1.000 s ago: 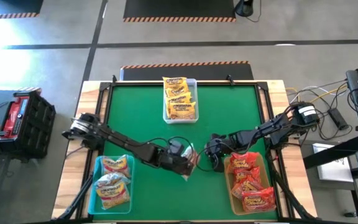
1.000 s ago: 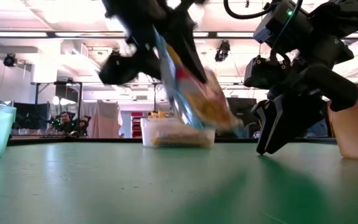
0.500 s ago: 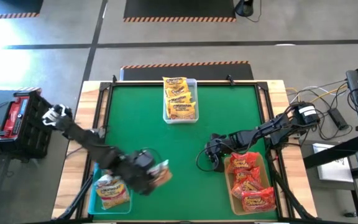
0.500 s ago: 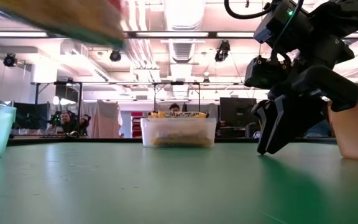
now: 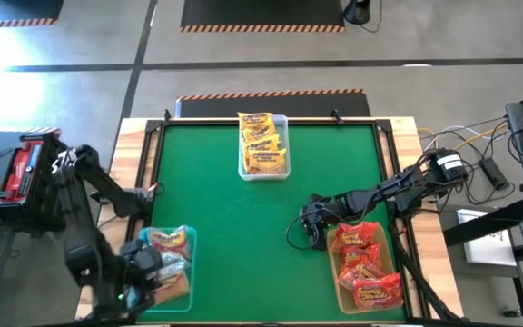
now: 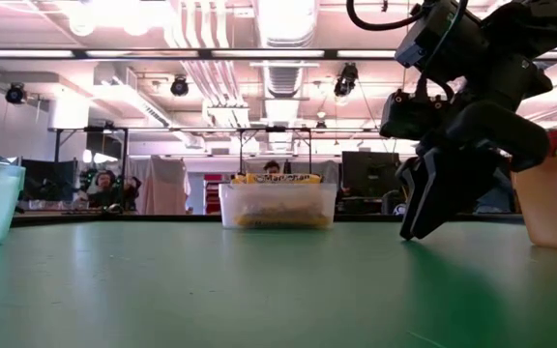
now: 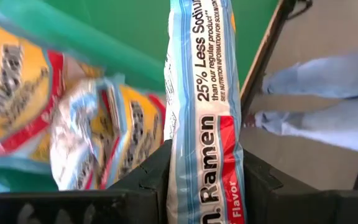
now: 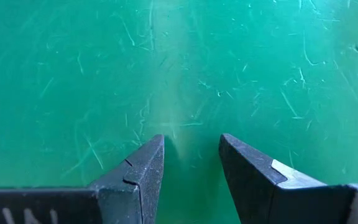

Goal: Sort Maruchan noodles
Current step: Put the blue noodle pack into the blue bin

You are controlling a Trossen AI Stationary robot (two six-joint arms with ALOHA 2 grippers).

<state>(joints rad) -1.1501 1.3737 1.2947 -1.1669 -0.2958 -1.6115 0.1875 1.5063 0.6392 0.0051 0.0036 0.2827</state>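
My left gripper (image 5: 143, 277) hangs over the blue bin (image 5: 189, 238) at the near left corner of the green mat (image 5: 243, 218), clamped on a blue-edged packet (image 7: 205, 106) that stands edgewise between my fingers (image 7: 148, 180). Below it, more yellow-and-blue packets (image 5: 166, 241) lie in that bin; the wrist view shows them crumpled (image 7: 104, 134) just under the held one. Beyond the table edge in that view there is a person's pale-blue trouser leg (image 7: 328, 84).

At the far middle, a clear bin (image 5: 263, 173) holds yellow-orange packets (image 5: 261, 141).

My right gripper (image 5: 309, 238) is tipped down at the mat, near right of centre, fingers (image 8: 135, 180) a narrow gap apart with nothing between them but bare green. Just to its right, the orange bin (image 5: 387, 250) carries red packets (image 5: 363, 263). In the low view this gripper (image 6: 416, 227) has its tips at the mat surface.
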